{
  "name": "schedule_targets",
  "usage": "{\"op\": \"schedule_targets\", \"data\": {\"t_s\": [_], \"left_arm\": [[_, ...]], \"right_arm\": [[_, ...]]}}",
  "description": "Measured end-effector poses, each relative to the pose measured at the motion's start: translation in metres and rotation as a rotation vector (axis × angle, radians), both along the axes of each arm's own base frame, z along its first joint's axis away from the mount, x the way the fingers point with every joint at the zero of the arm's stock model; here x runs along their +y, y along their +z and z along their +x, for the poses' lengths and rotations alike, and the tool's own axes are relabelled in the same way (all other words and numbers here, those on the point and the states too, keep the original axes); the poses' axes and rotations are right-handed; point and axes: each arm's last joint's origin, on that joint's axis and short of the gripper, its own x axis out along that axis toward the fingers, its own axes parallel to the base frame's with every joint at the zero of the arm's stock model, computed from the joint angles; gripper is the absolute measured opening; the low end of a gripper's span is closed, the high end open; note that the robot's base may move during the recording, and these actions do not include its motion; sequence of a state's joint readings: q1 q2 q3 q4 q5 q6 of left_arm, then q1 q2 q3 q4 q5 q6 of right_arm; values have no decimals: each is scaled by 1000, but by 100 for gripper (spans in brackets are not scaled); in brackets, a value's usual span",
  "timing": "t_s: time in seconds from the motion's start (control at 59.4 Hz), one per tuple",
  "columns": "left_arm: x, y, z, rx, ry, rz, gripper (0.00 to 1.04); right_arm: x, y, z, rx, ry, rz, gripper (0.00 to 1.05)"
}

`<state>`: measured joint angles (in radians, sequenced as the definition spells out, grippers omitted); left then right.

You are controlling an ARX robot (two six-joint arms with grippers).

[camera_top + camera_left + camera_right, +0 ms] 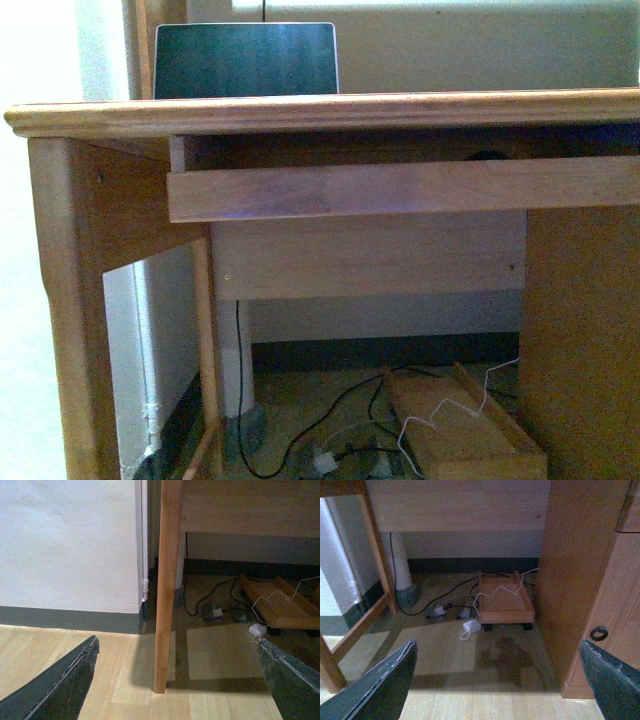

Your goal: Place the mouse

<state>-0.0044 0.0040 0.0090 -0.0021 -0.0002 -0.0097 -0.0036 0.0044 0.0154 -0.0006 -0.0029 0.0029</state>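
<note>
You have 1 wooden desk point(300, 112) straight ahead in the front view, with 1 laptop point(245, 60) standing open at the back left of its top. Under the top hangs 1 shelf point(400, 188). Just above the shelf's front rail, towards the right, you see 1 small dark rounded shape, which looks to be the mouse point(487, 155). Only its top edge shows in the shadowed gap, so you cannot tell more of how it lies. Neither arm shows in the front view.

Your left gripper point(177, 642) hangs low over the pale floor, facing 1 desk leg point(165, 605). Its 2 dark fingers point(60, 685) stand spread wide with nothing between them.

Your right gripper point(497, 644) looks into the space under the desk. Its 2 fingers point(615, 680) are likewise wide apart and hold nothing. Beyond them on the floor sits 1 low wooden trolley point(504, 602), with 1 white adapter point(471, 625) just beside its near corner and a tangle of black and white cables around it. On the cabinet door at the right of the desk you see 1 ring pull point(598, 632)
</note>
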Motion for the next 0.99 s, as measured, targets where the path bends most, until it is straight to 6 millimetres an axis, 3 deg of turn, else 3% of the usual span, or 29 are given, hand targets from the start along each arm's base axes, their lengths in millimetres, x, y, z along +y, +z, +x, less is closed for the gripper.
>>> {"op": "schedule_targets", "data": {"t_s": [0.892,0.993], "left_arm": [[0,0,0,2,-4,-1,97],[-2,-2,5,205,-153,-34,97]], "right_arm": [[0,0,0,0,0,0,97],[0,0,0,0,2,0,97]]}}
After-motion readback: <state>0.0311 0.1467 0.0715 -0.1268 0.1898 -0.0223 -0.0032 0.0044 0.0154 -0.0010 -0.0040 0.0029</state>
